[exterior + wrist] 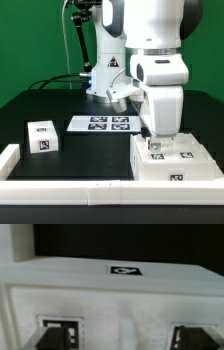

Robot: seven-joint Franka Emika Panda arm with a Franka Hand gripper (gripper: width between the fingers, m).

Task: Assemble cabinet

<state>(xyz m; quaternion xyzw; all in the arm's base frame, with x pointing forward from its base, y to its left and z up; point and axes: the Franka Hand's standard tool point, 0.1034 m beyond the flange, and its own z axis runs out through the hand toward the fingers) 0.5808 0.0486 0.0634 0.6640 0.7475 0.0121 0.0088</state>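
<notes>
The cabinet (pixel 176 162), a large white box with tags on its faces, lies at the front of the exterior view's right. My gripper (pixel 159 146) reaches straight down onto its top near the box's left side. In the wrist view the cabinet's white top (pixel 110 291) fills the lower part of the picture, with black table above, with one tag (pixel 125 271) near its far edge. The gripper (pixel 127 336) is open: its dark fingertips (pixel 60 334) stand far apart, low over the white surface, with nothing gripped between them. The inner compartments are hidden.
A small white tagged block (pixel 42 135) stands at the exterior view's left. The marker board (pixel 102 124) lies flat behind the middle. A white rail (pixel 60 185) runs along the front edge and turns up at the left corner. The arm's base (pixel 105 75) stands at the back.
</notes>
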